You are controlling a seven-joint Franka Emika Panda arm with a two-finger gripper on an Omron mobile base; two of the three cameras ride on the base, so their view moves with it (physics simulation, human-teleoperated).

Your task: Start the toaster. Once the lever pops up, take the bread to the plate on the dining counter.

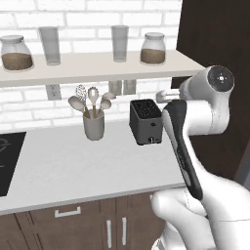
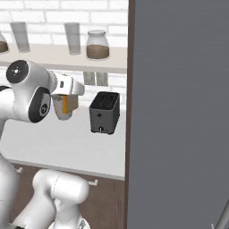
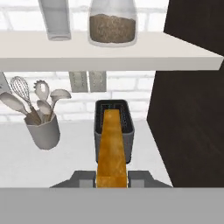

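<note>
The black two-slot toaster [image 1: 145, 122] [image 2: 104, 114] [image 3: 99, 139] stands on the pale worktop against the brick wall, beside a dark tall cabinet. My gripper [image 3: 112, 179] [image 2: 66, 107] is shut on the bread [image 3: 112, 148] [image 2: 66, 103], a tan slice with a browner crust seen edge-on. The slice hangs in the air in front of the toaster, clear of its slots, at about the toaster's top height. The plate and the dining counter are out of view.
A grey utensil crock [image 1: 93, 124] [image 3: 42, 129] stands left of the toaster. The shelf [image 1: 97, 66] above carries jars and glasses. A dark tall cabinet [image 3: 192, 109] closes off the right side. A black cooktop [image 1: 7, 161] lies at the far left.
</note>
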